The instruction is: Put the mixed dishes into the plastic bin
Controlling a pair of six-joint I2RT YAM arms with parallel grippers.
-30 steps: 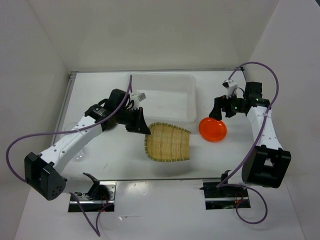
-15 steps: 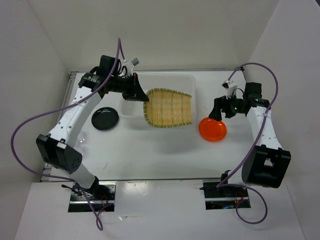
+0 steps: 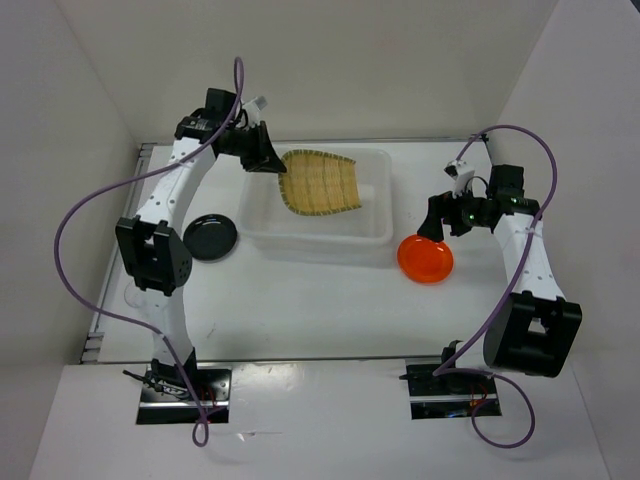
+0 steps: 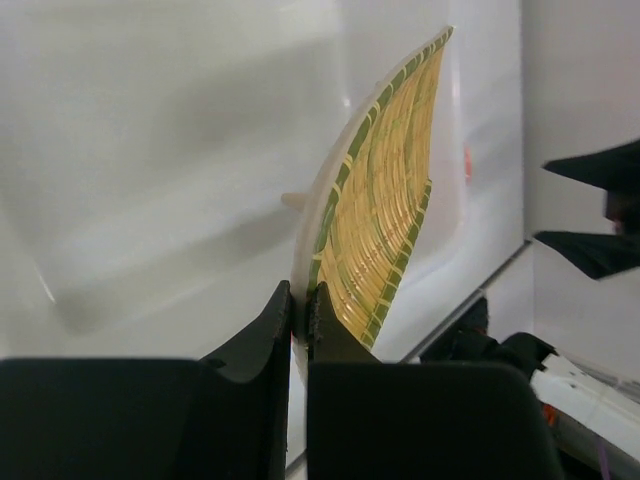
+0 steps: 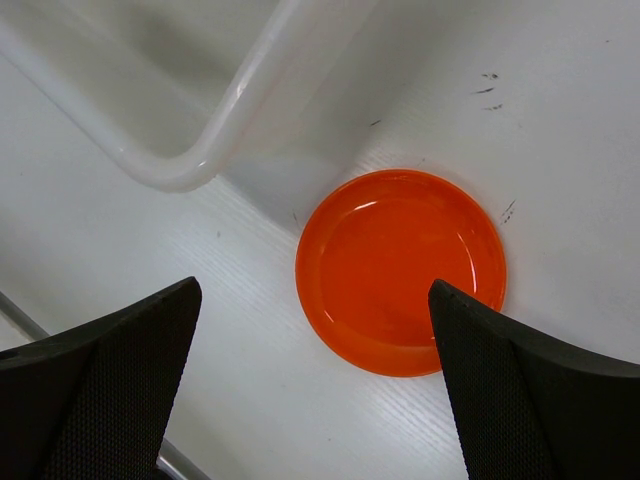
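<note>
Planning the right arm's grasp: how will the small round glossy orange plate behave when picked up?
The orange plate shines, so it may slip when gripped. It lies flat on the white table with a low rim, so catching its edge seems hard. It looks thin, probably light.

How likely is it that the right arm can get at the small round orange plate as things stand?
Probably yes. The right gripper hangs open over the small round orange plate, which lies flat and bare. A corner of the translucent white plastic bin sits beside it, apart, and nothing lies between gripper and plate.

Bamboo tray (image 3: 318, 183) — from table (image 3: 300, 300) to over the bin (image 3: 330, 238)
</note>
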